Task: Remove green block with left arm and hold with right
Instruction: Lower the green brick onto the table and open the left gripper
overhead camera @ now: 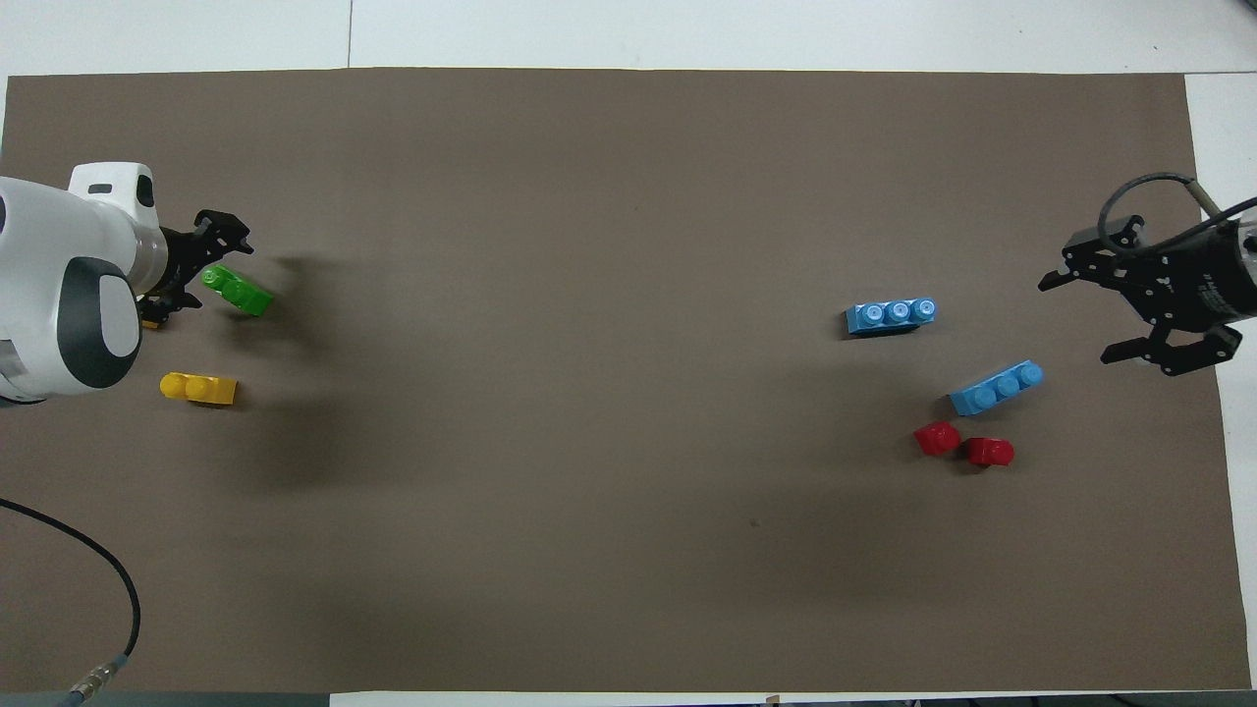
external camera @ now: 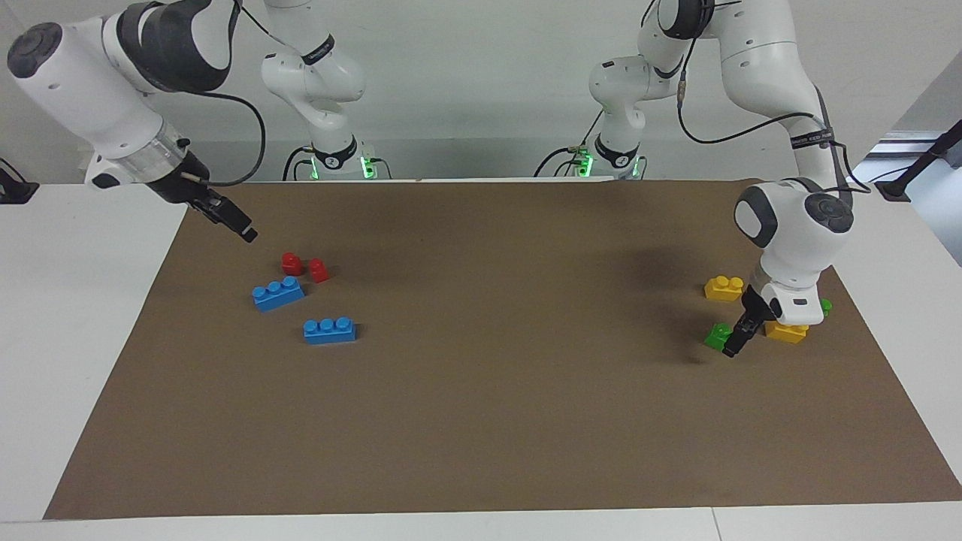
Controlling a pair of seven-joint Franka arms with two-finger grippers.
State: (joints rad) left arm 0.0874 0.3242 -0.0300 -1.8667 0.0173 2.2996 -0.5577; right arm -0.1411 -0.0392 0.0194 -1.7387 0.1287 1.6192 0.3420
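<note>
A green block (external camera: 718,334) lies on the brown mat (external camera: 481,421) at the left arm's end; it also shows in the overhead view (overhead camera: 239,292). My left gripper (external camera: 733,347) is low above the mat, open, over the end of that block. A second green block (external camera: 825,306) peeks out from under the left arm's wrist, beside a yellow brick (external camera: 785,331). My right gripper (external camera: 246,233) is open and empty, moving above the mat's edge at the right arm's end (overhead camera: 1078,320).
Another yellow brick (external camera: 724,288) (overhead camera: 198,389) lies nearer to the robots than the green block. Two blue three-stud bricks (overhead camera: 891,316) (overhead camera: 996,387) and two small red pieces (overhead camera: 938,438) (overhead camera: 990,452) lie at the right arm's end.
</note>
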